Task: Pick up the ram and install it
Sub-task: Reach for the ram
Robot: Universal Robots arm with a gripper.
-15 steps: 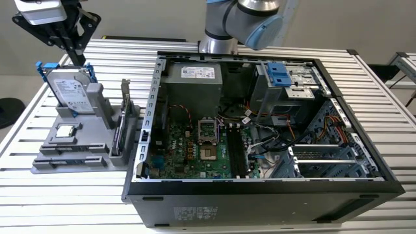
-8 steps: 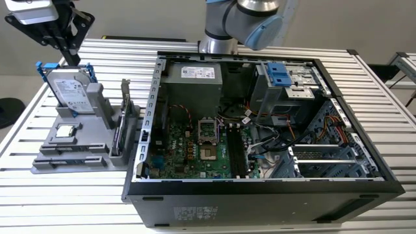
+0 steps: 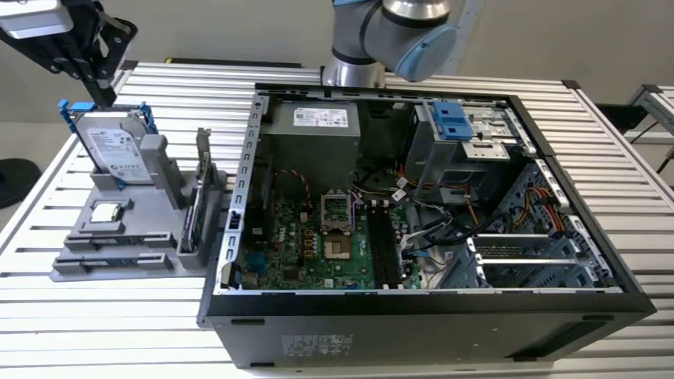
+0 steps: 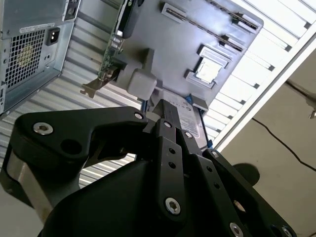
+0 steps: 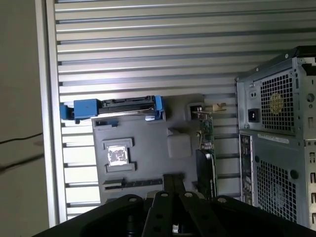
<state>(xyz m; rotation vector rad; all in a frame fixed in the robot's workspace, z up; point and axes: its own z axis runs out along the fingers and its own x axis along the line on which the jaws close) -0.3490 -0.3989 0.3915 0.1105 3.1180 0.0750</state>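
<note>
My gripper [image 3: 106, 96] hangs above the middle of a grey parts holder [image 3: 158, 264] at the exterior view's left, its black fingers together and nothing between them. It is on the near side of a silver hard drive [image 3: 110, 146] in a blue-handled bracket. The ram [image 3: 121, 239] looks like a thin dark stick on edge in a slot at the holder's near end. In the first wrist view that slot [image 5: 133, 182] lies just ahead of the gripper [image 5: 174, 178]. In the second wrist view the gripper [image 4: 160, 106] points at the hard drive's end.
A square silver processor [image 3: 109, 212] lies in the holder's middle pocket. A green expansion card [image 3: 197, 201] stands upright along the holder's side. The open computer case [image 3: 421, 312] fills the middle, its motherboard [image 3: 316, 245] exposed. All rest on a slatted metal table [image 3: 106, 316].
</note>
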